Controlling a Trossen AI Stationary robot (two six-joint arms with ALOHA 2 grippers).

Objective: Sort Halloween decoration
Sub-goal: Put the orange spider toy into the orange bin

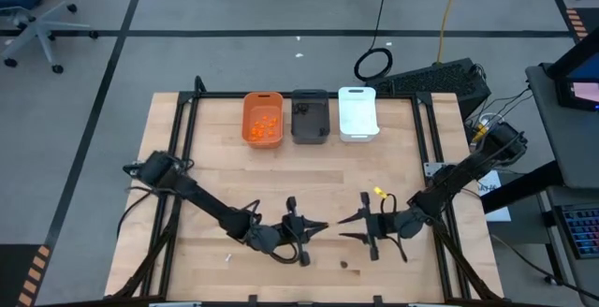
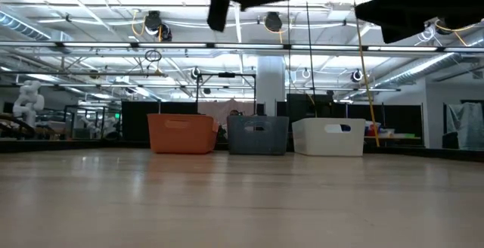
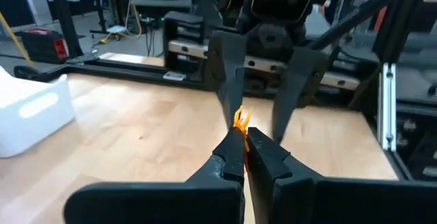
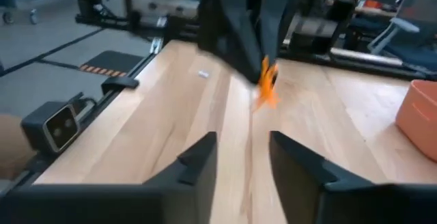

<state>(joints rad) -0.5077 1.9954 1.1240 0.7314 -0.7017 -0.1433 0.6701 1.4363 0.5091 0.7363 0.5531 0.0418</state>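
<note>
- Wooden tabletop (image 1: 215, 195) is lying inside a black frame, with grey floor and taped lines showing around it.
- At the far edge, three bins are standing in a row, touching or nearly so: an orange bin (image 1: 263, 118) holding orange pieces (image 1: 265, 126), a dark grey bin (image 1: 310, 116) in the middle, and a white bin (image 1: 357, 113).
- One small white stick (image 1: 226, 257) is lying on the tabletop near the front edge, beside the left arm.
- The left gripper (image 1: 316, 227) is reaching toward the middle of the tabletop at the near side, and its fingers (image 3: 229, 152) are pressing together on an orange decoration piece (image 3: 241, 119), which is sticking up from the tips.
- One dark lump (image 1: 343, 264) is sitting on the tabletop near the front edge, between the two arms.
- The right gripper (image 1: 346, 226) is facing the left one, tip to tip, and its fingers (image 3: 231, 67) are standing apart with the orange piece beyond their tips; whether they are touching it cannot be told.
- A yellow-orange bit (image 1: 380, 193) is showing just beside the right arm, on its far side; its kind is unclear.
- Shelving and ceiling lights are filling the room behind the bins.
</note>
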